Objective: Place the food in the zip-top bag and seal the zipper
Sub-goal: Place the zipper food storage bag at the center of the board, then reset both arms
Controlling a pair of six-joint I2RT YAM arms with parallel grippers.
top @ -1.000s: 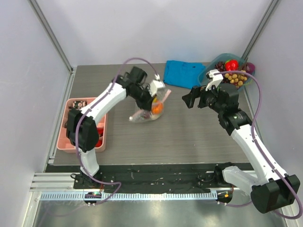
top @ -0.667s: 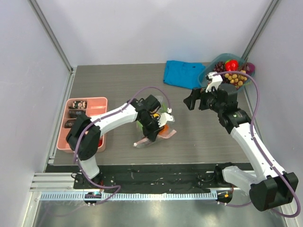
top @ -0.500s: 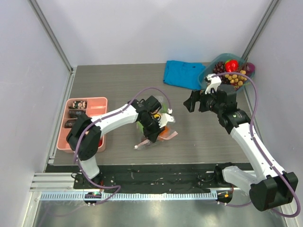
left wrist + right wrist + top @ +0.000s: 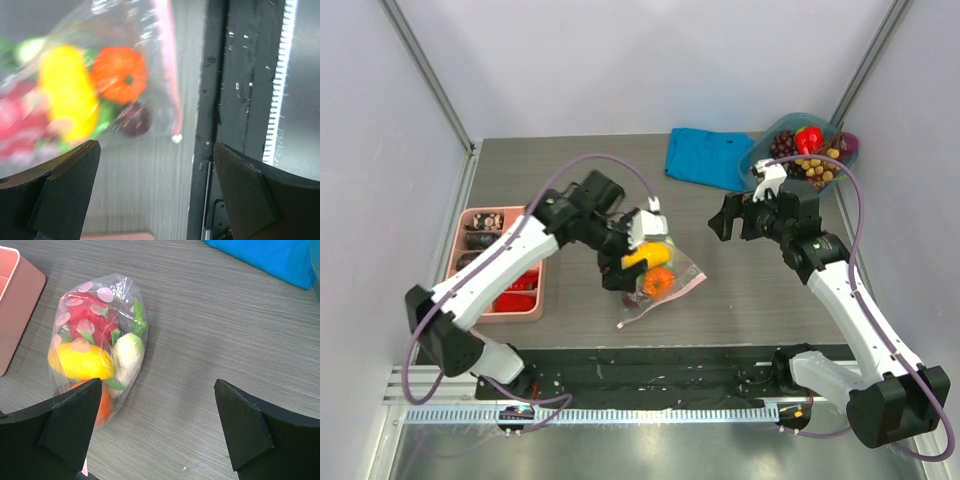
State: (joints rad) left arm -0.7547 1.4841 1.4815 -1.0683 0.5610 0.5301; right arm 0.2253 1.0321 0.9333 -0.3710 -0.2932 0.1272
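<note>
Fingers of left gripper: spread wide with nothing between them, well above the zip-top bag. Fingers of right gripper: equally wide and empty, well apart from the bag. Bag lies on the table near the pink tray, with food inside and the zipper along its edge nearest the arm bases.

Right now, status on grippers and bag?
Left gripper open, right gripper open, both empty. Zip-top bag lying on table, food inside. Nothing in the way.
</note>
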